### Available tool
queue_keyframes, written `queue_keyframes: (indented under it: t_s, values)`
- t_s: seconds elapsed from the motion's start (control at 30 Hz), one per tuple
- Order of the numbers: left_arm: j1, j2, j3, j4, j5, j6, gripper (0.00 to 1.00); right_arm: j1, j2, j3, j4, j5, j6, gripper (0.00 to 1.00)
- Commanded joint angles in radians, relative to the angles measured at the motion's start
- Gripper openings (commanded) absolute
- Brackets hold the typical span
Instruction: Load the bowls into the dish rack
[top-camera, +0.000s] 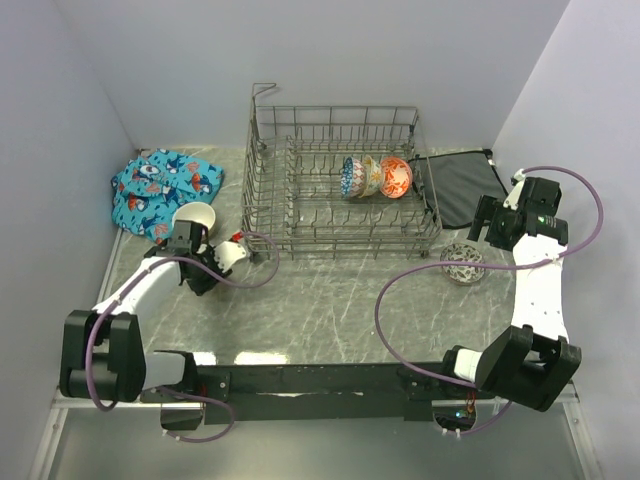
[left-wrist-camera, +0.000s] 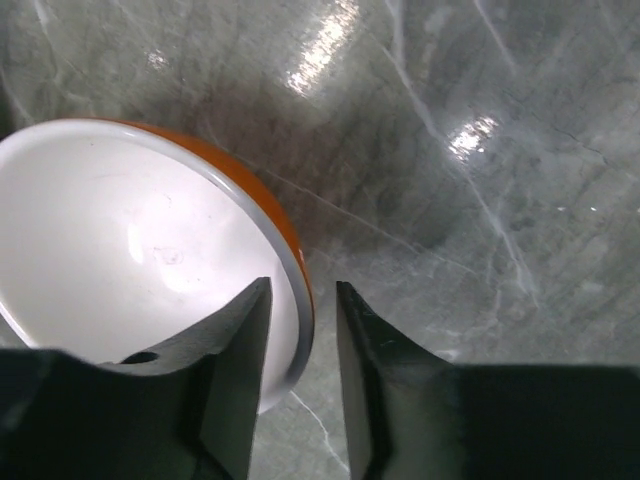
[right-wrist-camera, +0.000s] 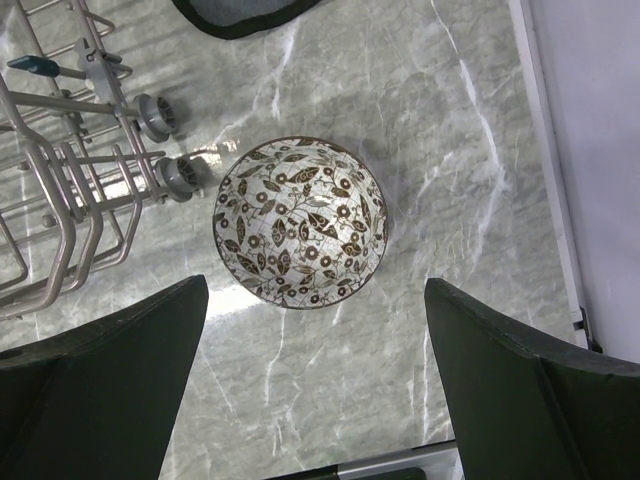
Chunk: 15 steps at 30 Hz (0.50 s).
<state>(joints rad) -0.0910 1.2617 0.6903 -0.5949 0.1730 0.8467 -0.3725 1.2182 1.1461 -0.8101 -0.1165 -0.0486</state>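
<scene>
The grey wire dish rack (top-camera: 300, 215) stands at the back centre. It holds a blue patterned bowl (top-camera: 352, 178), a cream bowl with orange leaves (top-camera: 371, 175) and an orange-red bowl (top-camera: 396, 176) on edge. My left gripper (top-camera: 215, 262) (left-wrist-camera: 303, 290) is narrowly open and straddles the rim of an orange bowl with a white inside (left-wrist-camera: 150, 240) (top-camera: 232, 256), one finger inside and one outside. My right gripper (top-camera: 478, 235) (right-wrist-camera: 315, 285) is wide open above the black-and-white speckled bowl (right-wrist-camera: 300, 225) (top-camera: 464, 262), which rests on the table.
A blue patterned cloth (top-camera: 160, 190) lies at the back left. A flat dark mat (top-camera: 460, 185) lies right of the rack. The rack's corner and wheels (right-wrist-camera: 160, 115) are close to the left of the speckled bowl. Walls close in both sides.
</scene>
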Motion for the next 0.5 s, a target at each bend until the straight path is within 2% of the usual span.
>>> queue_keyframes:
  t_s: [0.0,0.03,0.07,0.17,0.23,0.3,0.37,0.4,0.47]
  values:
    - [0.004,0.008,-0.005,0.052,-0.007,-0.026,0.32,0.006,0.0,0.052,0.0,0.009,0.006,0.96]
    - [0.002,0.001,-0.002,0.052,-0.006,-0.032,0.28,0.006,0.0,0.052,0.0,0.009,0.006,0.96]
    - [0.004,-0.008,0.002,0.046,-0.006,-0.04,0.18,0.006,-0.003,0.046,0.0,0.009,0.007,0.96]
    - [0.004,-0.059,0.032,0.0,-0.003,-0.061,0.03,0.006,-0.008,0.027,0.005,0.0,0.013,0.96]
    - [0.004,-0.108,0.098,-0.066,0.009,-0.069,0.01,0.006,-0.011,0.02,0.008,-0.003,0.015,0.96]
    - [0.004,-0.16,0.164,-0.219,0.045,-0.054,0.01,0.009,-0.011,0.015,0.009,-0.003,0.013,0.96]
    - [0.004,-0.182,0.302,-0.372,0.091,-0.005,0.01,0.014,-0.008,0.017,0.008,-0.003,0.009,0.96]
    - [0.004,-0.195,0.349,-0.507,0.097,0.014,0.01,0.015,-0.006,0.015,0.008,-0.002,0.007,0.96]
    - [0.004,-0.197,0.507,-0.647,0.085,0.053,0.01,0.018,0.0,0.02,0.006,0.001,0.004,0.95]
